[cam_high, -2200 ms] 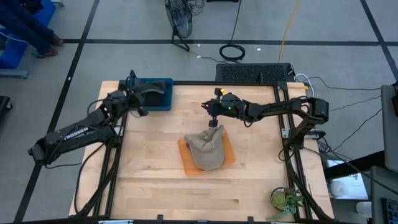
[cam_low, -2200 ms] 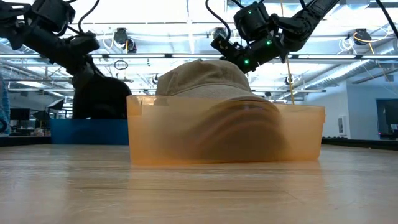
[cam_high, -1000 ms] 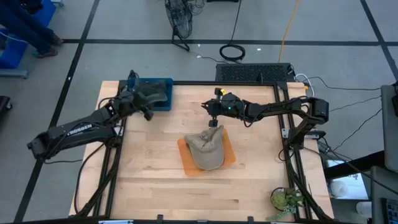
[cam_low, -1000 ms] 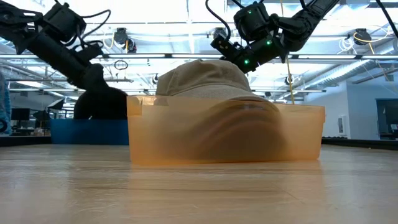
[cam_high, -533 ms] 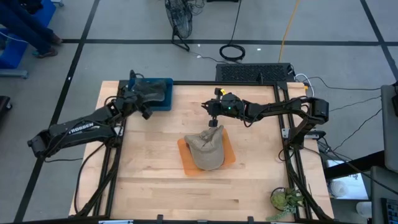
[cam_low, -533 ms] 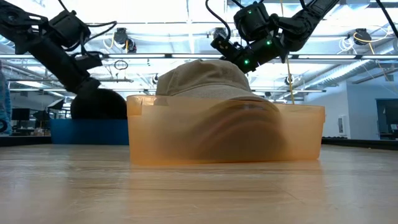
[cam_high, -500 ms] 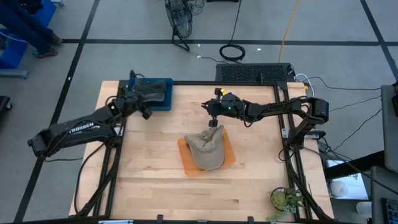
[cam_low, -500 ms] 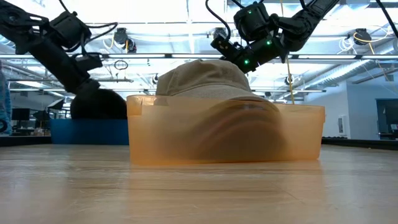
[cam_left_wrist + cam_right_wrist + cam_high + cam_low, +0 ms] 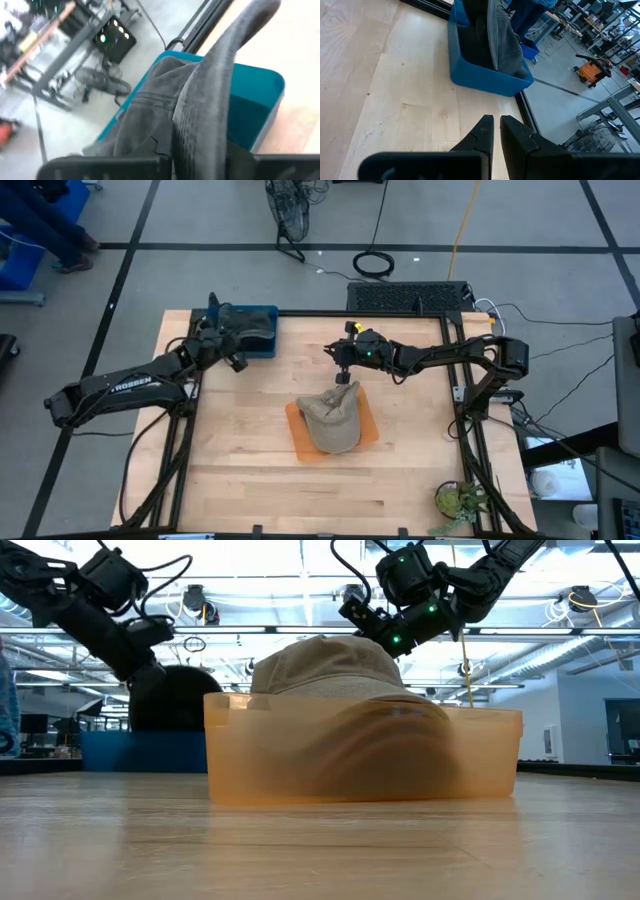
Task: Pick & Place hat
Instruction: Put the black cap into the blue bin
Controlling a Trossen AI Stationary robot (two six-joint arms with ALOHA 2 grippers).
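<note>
A dark grey hat (image 9: pixel 245 327) hangs from my left gripper (image 9: pixel 220 340) over the blue bin (image 9: pixel 262 343) at the table's far left corner. In the right wrist view the grey hat (image 9: pixel 501 46) stands on edge inside the blue bin (image 9: pixel 485 80). A tan hat (image 9: pixel 330 416) lies crown up in the orange bin (image 9: pixel 299 442) at the table's middle. My right gripper (image 9: pixel 343 370) hovers just beyond the orange bin's far edge, above the tan hat (image 9: pixel 325 665), shut and touching nothing. My left gripper is shut on the grey hat at a stitched, brim-like strip (image 9: pixel 200 135), pinched between the two fingers. The fingers come from the table's left side, slanting down. The hat's crown (image 9: pixel 145 110) hangs below into the blue bin (image 9: pixel 250 105); whether it rests on the bin's floor is hidden.
A small potted plant (image 9: pixel 458 500) stands at the table's near right corner. A black keyboard-like unit (image 9: pixel 410 297) sits beyond the far edge. Bare wood (image 9: pixel 250 490) spreads across the near half and between the two bins.
My left gripper has moved a little down with the grey hat, bringing it lower at the blue bin. The tan hat has kept still.
</note>
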